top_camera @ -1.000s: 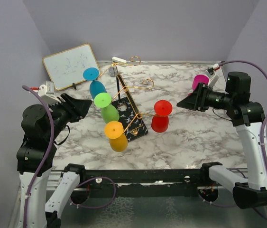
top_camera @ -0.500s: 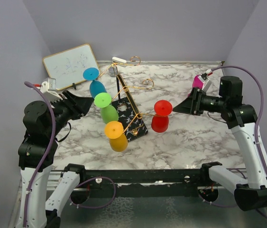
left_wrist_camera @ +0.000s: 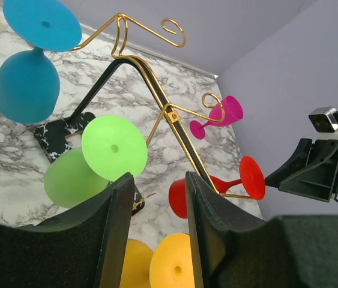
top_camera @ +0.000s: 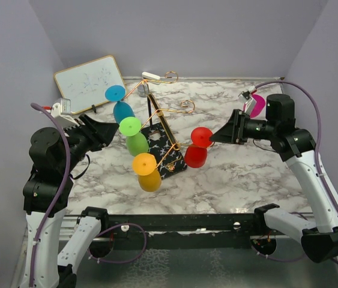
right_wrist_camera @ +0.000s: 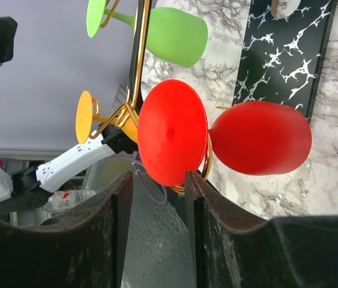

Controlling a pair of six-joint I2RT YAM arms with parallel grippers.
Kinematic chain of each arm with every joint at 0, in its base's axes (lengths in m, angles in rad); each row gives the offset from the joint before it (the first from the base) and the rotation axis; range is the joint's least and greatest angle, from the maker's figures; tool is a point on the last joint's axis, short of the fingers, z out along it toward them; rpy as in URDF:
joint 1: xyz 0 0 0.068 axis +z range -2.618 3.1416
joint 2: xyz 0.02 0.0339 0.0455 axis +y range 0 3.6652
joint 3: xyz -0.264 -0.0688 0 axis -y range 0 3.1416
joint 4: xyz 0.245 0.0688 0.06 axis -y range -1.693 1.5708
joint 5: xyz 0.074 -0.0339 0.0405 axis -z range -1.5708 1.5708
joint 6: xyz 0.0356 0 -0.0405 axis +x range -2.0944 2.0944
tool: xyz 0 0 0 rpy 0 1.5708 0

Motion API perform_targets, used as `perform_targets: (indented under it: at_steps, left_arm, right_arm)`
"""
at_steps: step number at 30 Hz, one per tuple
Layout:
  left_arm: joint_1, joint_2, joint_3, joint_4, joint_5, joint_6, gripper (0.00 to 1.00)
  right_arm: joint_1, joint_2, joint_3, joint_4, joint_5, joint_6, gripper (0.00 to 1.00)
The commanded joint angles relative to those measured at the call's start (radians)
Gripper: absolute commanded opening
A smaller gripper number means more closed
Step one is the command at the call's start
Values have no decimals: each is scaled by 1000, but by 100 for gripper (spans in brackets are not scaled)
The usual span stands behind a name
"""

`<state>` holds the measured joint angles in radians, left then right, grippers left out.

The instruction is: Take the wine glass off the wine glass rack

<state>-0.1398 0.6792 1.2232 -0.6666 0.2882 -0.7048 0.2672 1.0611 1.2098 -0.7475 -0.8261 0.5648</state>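
Red wine glass (top_camera: 199,147) hangs by its stem on the gold wine glass rack (top_camera: 167,157), mid-frame on the marble desk (top_camera: 247,174). My right jaws stand parted and empty just right of its foot. My left jaws, at far left, are also parted and empty.

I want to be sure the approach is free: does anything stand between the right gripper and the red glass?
Nothing visible does. The right gripper is open and faces the foot of the red glass directly; the wire of the rack holds the stem behind that foot.
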Motion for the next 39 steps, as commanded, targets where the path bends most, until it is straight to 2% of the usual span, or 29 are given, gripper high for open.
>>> perform_targets:
  at_steps: [1,10,22,39]
  left_arm:
    - [-4,-8,12,15,13,4,42]
    - [-3,-16,1,16,12,2,42]
    - [-3,-19,-2,20,12,-6,42]
    - [-3,-22,-2,17,14,-9,42]
  right_arm:
    - [15,8,-2,31,73,15,40]
    - [20,8,35,0,158,9,39]
    - [21,10,73,-30,169,14,39]
    - [31,82,107,13,157,-3,37]
